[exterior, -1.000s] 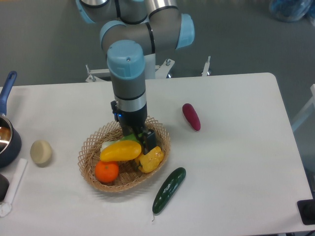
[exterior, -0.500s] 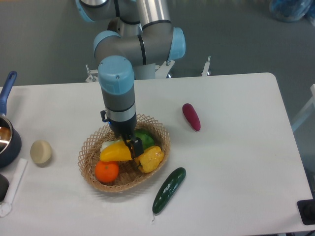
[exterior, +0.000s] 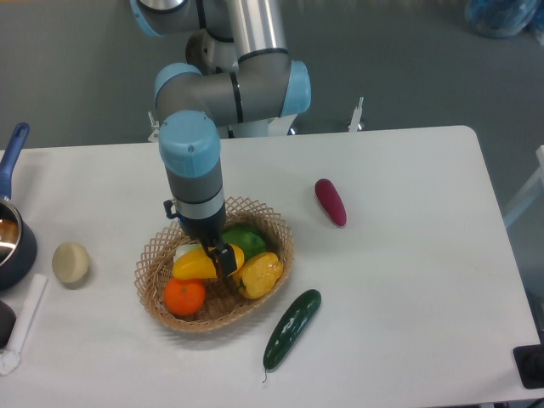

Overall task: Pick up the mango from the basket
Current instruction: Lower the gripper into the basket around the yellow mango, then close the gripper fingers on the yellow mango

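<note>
The mango (exterior: 192, 265), a smooth yellow oval, lies on its side in the left half of the tan wicker basket (exterior: 155, 299). My gripper (exterior: 219, 253) reaches straight down into the basket and sits over the mango's right part. One dark finger (exterior: 226, 262) crosses the mango's near side; the other finger is hidden behind the fruit and the wrist. The jaws appear to stand apart around the mango, which still rests among the other fruit.
Also in the basket are an orange (exterior: 184, 297), a lumpy yellow pepper (exterior: 260, 274) and a green fruit (exterior: 246, 240). On the table lie a cucumber (exterior: 291, 327), a purple vegetable (exterior: 330, 201) and a beige round item (exterior: 70, 262). A blue pot (exterior: 13, 246) stands at the left edge.
The arm has swung left and come lower, bringing the gripper from the basket's right side to directly over the mango. The fruits have not shifted.
</note>
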